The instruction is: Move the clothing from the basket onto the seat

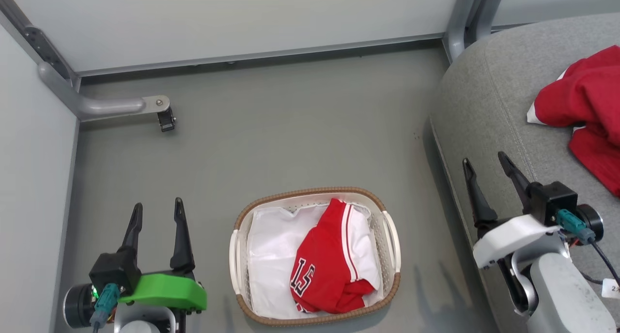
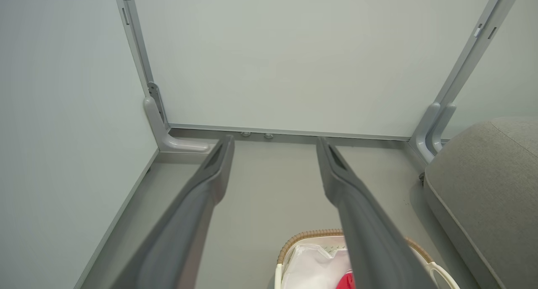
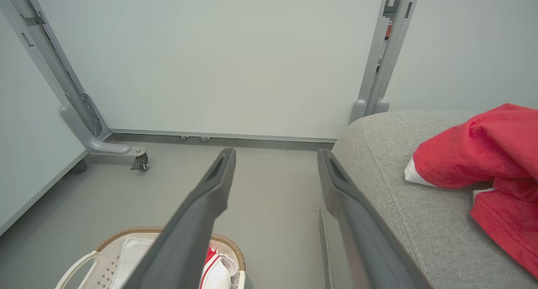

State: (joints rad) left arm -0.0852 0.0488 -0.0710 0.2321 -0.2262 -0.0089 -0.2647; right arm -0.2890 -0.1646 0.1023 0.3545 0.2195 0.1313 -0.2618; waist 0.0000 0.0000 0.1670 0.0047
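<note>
Left pincer: released, fingers apart, nothing between them; hung over the floor, left of the basket and apart from it.
Right pincer: released, empty; sat at the front edge of the seat, right of the basket; could not tell if it touched the seat.
Jersey: red with white panels and stripes, dark "15"; lay crumpled in the basket's right half, on a white liner.
Red cloth: bunched on the seat at far right, white bit at its left edge; cut off by the frame edge.
Basket: stood on the floor between the two pincers, near the seat, not touching it.
Seat: grey, stitched seam along its edge, at the right of the head view.
Background: pale panels on a grey frame; a caster at far left.
</note>
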